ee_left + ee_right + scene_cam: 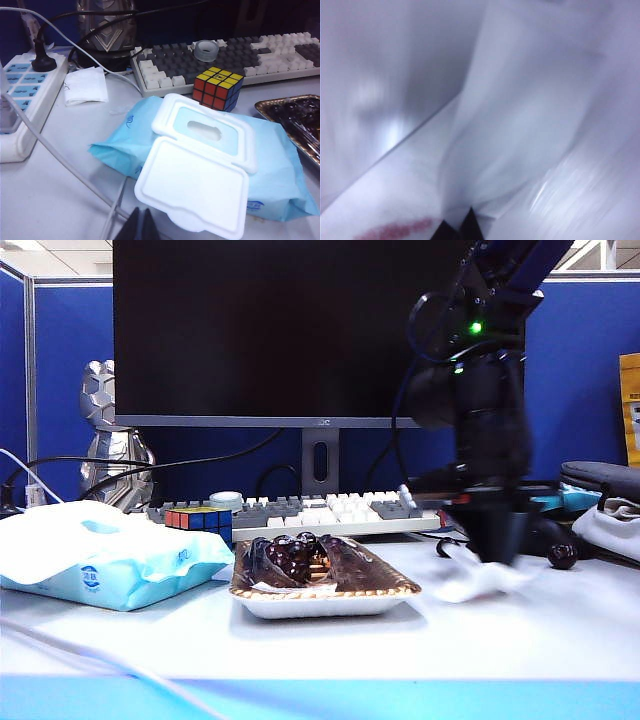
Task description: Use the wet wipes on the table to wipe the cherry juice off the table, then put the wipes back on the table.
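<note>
We have the right gripper (497, 545) down on the table (560, 635) right of the food tray (322, 597), jaws pinched together on the wet wipe (520, 125); the sheet spreads white beneath it. The cherry juice (395, 231) shows as a reddish smear just beside the fingertips — we should keep the wipe pressed flat and drag across that streak; a lone cherry (562, 556) sits nearby, the tray too. The left gripper (141, 226) is closed and empty, short of the wipes packet (210, 165) and pointing towards it.
</note>
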### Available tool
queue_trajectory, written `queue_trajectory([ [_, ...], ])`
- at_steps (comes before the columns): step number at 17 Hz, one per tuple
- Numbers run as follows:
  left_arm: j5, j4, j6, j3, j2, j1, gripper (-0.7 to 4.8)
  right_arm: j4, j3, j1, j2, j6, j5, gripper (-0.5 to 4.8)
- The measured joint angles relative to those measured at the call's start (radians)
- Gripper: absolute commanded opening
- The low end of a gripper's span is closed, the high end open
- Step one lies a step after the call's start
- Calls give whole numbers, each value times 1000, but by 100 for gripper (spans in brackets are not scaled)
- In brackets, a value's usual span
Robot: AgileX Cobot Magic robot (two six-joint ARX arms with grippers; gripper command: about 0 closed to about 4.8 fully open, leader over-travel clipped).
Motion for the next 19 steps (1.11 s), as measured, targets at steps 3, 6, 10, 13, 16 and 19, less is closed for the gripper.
queue_trajectory([
  [3,0,0,0,0,0,0,-2,-110,-22,3,24,-68,-296,-5],
  [6,0,0,0,0,0,0,-2,32,-16,19,12,-43,-269,-5],
  [10,0,0,0,0,0,0,-2,181,-3,24,-1,13,188,-5],
  [13,0,0,0,0,0,0,-2,63,-10,13,13,13,370,-5],
  [16,0,0,0,0,0,0,-2,-77,-11,8,10,11,182,-5],
  [19,0,0,0,0,0,0,-2,-33,-11,9,6,2,-163,-6],
])
